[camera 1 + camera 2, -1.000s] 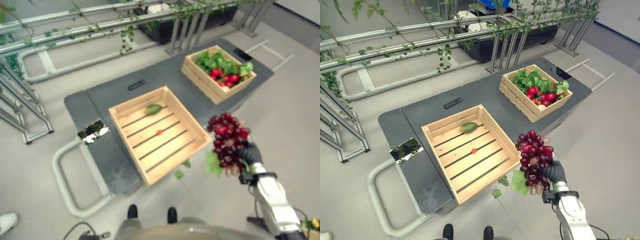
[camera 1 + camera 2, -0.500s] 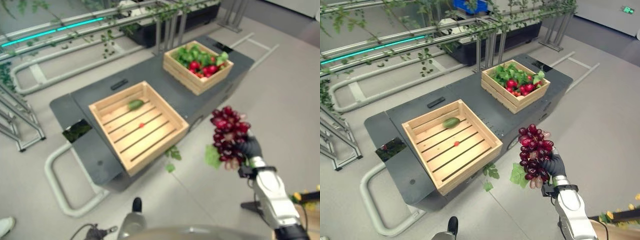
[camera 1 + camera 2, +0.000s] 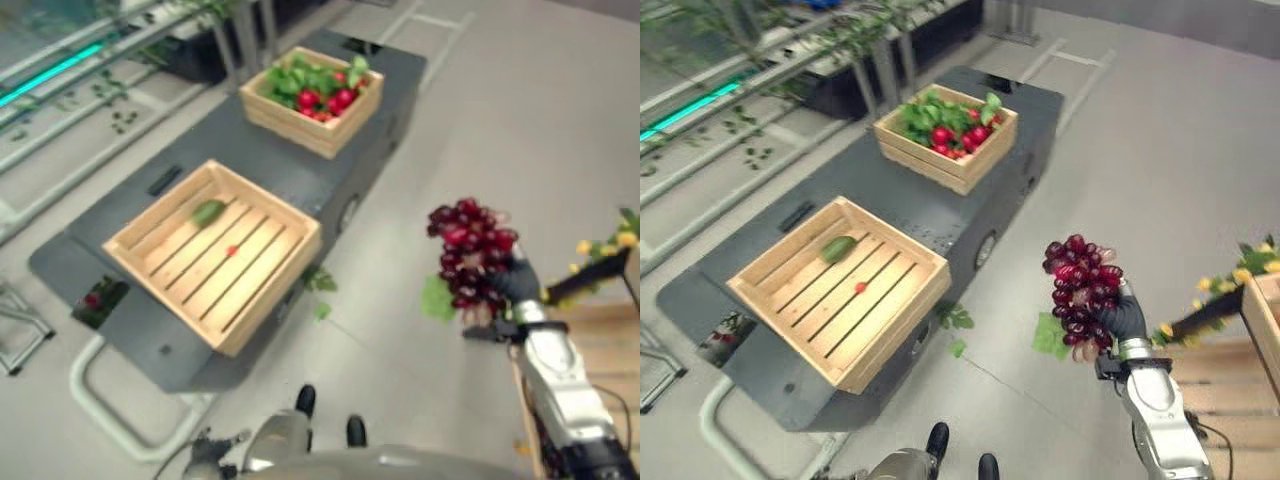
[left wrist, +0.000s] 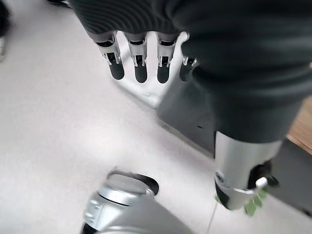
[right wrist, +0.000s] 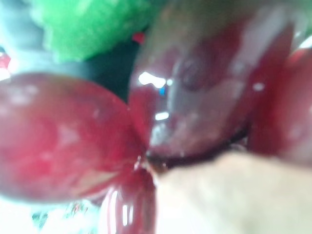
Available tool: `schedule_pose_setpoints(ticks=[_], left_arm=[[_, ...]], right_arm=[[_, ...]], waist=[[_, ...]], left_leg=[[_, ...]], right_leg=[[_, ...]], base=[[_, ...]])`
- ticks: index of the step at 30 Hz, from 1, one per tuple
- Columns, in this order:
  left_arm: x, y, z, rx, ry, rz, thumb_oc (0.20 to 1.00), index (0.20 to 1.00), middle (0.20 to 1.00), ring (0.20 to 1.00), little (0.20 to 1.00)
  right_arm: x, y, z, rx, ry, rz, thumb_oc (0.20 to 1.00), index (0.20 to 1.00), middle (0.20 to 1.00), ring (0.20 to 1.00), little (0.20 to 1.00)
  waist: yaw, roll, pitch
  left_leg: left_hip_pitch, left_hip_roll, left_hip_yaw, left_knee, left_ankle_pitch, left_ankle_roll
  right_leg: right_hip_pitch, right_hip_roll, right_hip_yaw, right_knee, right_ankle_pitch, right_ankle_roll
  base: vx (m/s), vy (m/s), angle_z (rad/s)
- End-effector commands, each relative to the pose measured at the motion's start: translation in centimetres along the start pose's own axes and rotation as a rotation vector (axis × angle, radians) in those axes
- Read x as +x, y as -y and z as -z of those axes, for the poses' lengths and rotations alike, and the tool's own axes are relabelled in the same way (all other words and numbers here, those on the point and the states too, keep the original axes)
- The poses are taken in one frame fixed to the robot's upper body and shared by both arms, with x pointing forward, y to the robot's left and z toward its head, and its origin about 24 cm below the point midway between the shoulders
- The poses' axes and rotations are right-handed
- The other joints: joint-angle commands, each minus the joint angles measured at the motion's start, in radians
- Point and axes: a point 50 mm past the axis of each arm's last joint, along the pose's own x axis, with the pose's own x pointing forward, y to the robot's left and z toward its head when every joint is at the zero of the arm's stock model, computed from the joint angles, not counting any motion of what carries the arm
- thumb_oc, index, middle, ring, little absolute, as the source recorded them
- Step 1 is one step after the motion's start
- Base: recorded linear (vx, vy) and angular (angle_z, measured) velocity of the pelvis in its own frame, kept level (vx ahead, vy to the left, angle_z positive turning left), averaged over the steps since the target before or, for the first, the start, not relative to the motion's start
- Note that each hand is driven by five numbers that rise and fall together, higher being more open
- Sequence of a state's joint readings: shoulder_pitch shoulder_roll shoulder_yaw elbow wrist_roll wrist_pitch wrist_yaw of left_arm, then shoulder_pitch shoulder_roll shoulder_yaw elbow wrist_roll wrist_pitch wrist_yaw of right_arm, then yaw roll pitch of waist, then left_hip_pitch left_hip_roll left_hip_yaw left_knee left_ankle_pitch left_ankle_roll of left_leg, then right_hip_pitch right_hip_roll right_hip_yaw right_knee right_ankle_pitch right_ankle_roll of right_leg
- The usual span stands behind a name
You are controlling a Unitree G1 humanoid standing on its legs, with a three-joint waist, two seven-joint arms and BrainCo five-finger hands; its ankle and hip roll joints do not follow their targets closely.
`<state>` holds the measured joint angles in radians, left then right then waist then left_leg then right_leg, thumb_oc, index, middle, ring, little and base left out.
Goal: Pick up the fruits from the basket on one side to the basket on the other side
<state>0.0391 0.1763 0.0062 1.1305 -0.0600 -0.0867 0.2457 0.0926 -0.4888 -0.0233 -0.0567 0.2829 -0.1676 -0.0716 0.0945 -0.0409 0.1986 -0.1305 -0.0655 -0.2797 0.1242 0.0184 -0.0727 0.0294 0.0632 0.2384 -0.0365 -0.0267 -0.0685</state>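
Looking down through the left eye view, we see our right hand [image 3: 517,283] raised over the floor with its fingers wrapped round a bunch of dark red grapes [image 3: 470,250], a green leaf [image 3: 436,298] hanging at the bunch's lower edge. The grapes are well apart from the grey cart [image 3: 290,175], which carries two wooden crates. The near crate [image 3: 215,250] holds a green fruit [image 3: 208,212] and a small red one [image 3: 232,251]; the far crate [image 3: 311,98] is full of green leaves and red fruit. In the right eye view we find the same layout, with a branch of yellow flowers [image 3: 1230,290] just beyond the hand. Through the left wrist view, our left hand [image 4: 146,61] hangs above the floor with its fingers straight and apart, holding nothing. Through the right wrist view, glossy red grapes press right up against the camera with a patch of green behind them.
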Motion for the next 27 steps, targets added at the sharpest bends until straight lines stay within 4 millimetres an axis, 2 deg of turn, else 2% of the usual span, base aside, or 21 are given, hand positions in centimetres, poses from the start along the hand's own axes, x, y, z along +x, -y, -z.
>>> schedule_pose_setpoints(ticks=[1, 4, 8, 10, 11, 12, 14, 16, 17, 18, 20, 22, 26, 27], left_arm=[[0.2, 0.5, -0.4, 0.054, 0.011, 0.023, 1.000, 1.000, 1.000, 1.000, 1.000], [0.3, 0.8, -1.1, 0.102, 0.029, 0.047, 1.000, 1.000, 1.000, 1.000, 1.000], [0.5, 1.0, -2.0, 0.215, 0.068, 0.072, 1.000, 1.000, 1.000, 1.000, 1.000], [0.5, 1.0, -2.2, 0.228, 0.078, 0.072, 1.000, 1.000, 1.000, 1.000, 1.000], [0.7, 0.6, -2.9, 0.249, 0.100, 0.062, 1.000, 1.000, 1.000, 1.000, 1.000], [0.7, 0.6, -2.9, 0.250, 0.100, 0.061, 1.000, 1.000, 1.000, 1.000, 1.000], [1.0, 0.2, -3.7, 0.277, 0.118, 0.051, 1.000, 1.000, 1.000, 1.000, 1.000], [1.1, -0.7, -4.0, 0.259, 0.122, 0.019, 1.000, 1.000, 1.000, 1.000, 1.000], [1.2, -1.2, -3.8, 0.245, 0.112, 0.002, 1.000, 1.000, 1.000, 1.000, 1.000], [1.2, -1.8, -3.2, 0.223, 0.089, -0.016, 1.000, 1.000, 1.000, 1.000, 1.000], [1.2, -2.4, -2.6, 0.186, 0.055, -0.037, 1.000, 1.000, 1.000, 1.000, 1.000], [1.3, -2.5, -2.5, 0.173, 0.043, -0.040, 1.000, 1.000, 1.000, 1.000, 1.000], [1.2, -1.9, -2.2, 0.180, 0.030, -0.024, 1.000, 1.000, 1.000, 1.000, 1.000], [1.1, -1.3, -2.3, 0.178, 0.035, -0.014, 1.000, 1.000, 1.000, 1.000, 1.000]], right_arm=[[0.7, 0.2, -3.5, 0.021, 0.208, 0.000, 0.200, 0.200, 0.200, 0.200, 0.200], [0.3, 0.3, -3.5, 0.029, 0.203, 0.006, 0.200, 0.200, 0.200, 0.200, 0.200], [-0.3, 0.7, -2.9, 0.027, 0.173, 0.033, 0.200, 0.200, 0.200, 0.200, 0.200], [-0.4, 0.8, -3.0, 0.026, 0.174, 0.036, 0.200, 0.200, 0.200, 0.200, 0.200], [-0.1, 0.6, -3.0, 0.047, 0.174, 0.033, 0.200, 0.200, 0.200, 0.200, 0.200], [-0.1, 0.6, -3.0, 0.047, 0.174, 0.033, 0.200, 0.200, 0.200, 0.200, 0.200], [0.3, 0.1, -3.1, 0.059, 0.178, 0.018, 0.200, 0.200, 0.200, 0.200, 0.200], [1.2, -0.9, -3.8, 0.072, 0.207, -0.026, 0.200, 0.200, 0.200, 0.200, 0.200], [1.7, -1.5, -4.1, 0.076, 0.223, -0.044, 0.200, 0.200, 0.200, 0.200, 0.200], [1.9, -2.0, -4.5, 0.086, 0.239, -0.068, 0.200, 0.200, 0.200, 0.200, 0.200], [2.3, -2.9, -5.2, 0.092, 0.270, -0.102, 0.200, 0.200, 0.200, 0.200, 0.200], [2.4, -3.3, -5.8, 0.103, 0.303, -0.127, 0.200, 0.200, 0.200, 0.200, 0.200], [1.9, -3.0, -6.3, 0.090, 0.324, -0.130, 0.200, 0.200, 0.200, 0.200, 0.200], [1.7, -2.6, -6.5, 0.075, 0.333, -0.117, 0.200, 0.200, 0.200, 0.200, 0.200]], waist=[[0.003, -0.017, -0.076], [-0.031, -0.016, -0.088], [-0.081, -0.024, -0.117], [-0.080, -0.026, -0.122], [-0.090, -0.039, -0.121], [-0.088, -0.040, -0.122], [-0.097, -0.051, -0.116], [-0.082, -0.064, -0.100], [-0.062, -0.068, -0.102], [-0.041, -0.066, -0.105], [-0.028, -0.076, -0.115], [-0.016, -0.095, -0.109], [-0.032, -0.094, -0.125], [-0.042, -0.088, -0.122]], left_leg=[[-0.178, -0.109, -0.026, 0.085, -0.039, 0.065], [-0.151, -0.073, -0.009, 0.025, -0.027, 0.062], [-0.085, -0.057, -0.009, -0.065, -0.013, 0.076], [-0.076, -0.049, 0.007, -0.082, -0.013, 0.077], [-0.081, -0.038, 0.041, -0.095, -0.012, 0.083], [-0.081, -0.037, 0.044, -0.095, -0.012, 0.083], [-0.089, -0.024, 0.082, -0.124, -0.007, 0.099], [-0.103, 0.007, 0.134, -0.129, -0.011, 0.103], [-0.114, 0.036, 0.170, -0.131, -0.010, 0.097], [-0.105, 0.069, 0.210, -0.132, -0.023, 0.089], [-0.093, 0.086, 0.254, -0.128, -0.030, 0.083], [-0.073, 0.080, 0.286, -0.136, -0.032, 0.082], [-0.054, 0.074, 0.297, -0.168, -0.033, 0.073], [-0.032, 0.058, 0.297, -0.167, -0.045, 0.075]], right_leg=[[0.035, 0.030, 0.007, -0.045, -0.055, 0.108], [0.026, 0.036, 0.039, -0.042, -0.054, 0.108], [-0.010, 0.028, 0.063, -0.009, -0.069, 0.115], [-0.024, 0.028, 0.088, 0.001, -0.070, 0.122], [-0.056, 0.028, 0.137, 0.013, -0.057, 0.139], [-0.058, 0.028, 0.140, 0.014, -0.057, 0.139], [-0.117, 0.024, 0.190, 0.031, -0.032, 0.175], [-0.173, 0.010, 0.149, 0.035, -0.002, 0.202], [-0.193, -0.015, 0.089, 0.021, 0.009, 0.209], [-0.196, -0.056, -0.034, 0.009, 0.001, 0.217], [-0.190, -0.075, -0.131, 0.006, 0.005, 0.214], [-0.164, -0.075, -0.170, 0.012, -0.002, 0.205], [-0.183, -0.090, -0.165, -0.038, 0.033, 0.211], [-0.179, -0.094, -0.170, -0.036, 0.044, 0.210]], base=[[0.04, 0.056, -0.56], [0.02, 0.117, -0.51], [0.03, 0.182, -0.29], [-0.04, 0.149, -0.94], [-0.07, 0.121, -1.16], [-0.15, 0.212, -1.18], [-0.20, 0.173, -1.28], [-0.27, 0.049, -1.64], [-0.21, -0.006, -1.82], [-0.13, 0.011, -2.00], [-0.01, 0.065, -1.74], [-0.03, 0.064, -1.51], [0.07, 0.037, -0.40], [0.08, 0.058, 0.13]])
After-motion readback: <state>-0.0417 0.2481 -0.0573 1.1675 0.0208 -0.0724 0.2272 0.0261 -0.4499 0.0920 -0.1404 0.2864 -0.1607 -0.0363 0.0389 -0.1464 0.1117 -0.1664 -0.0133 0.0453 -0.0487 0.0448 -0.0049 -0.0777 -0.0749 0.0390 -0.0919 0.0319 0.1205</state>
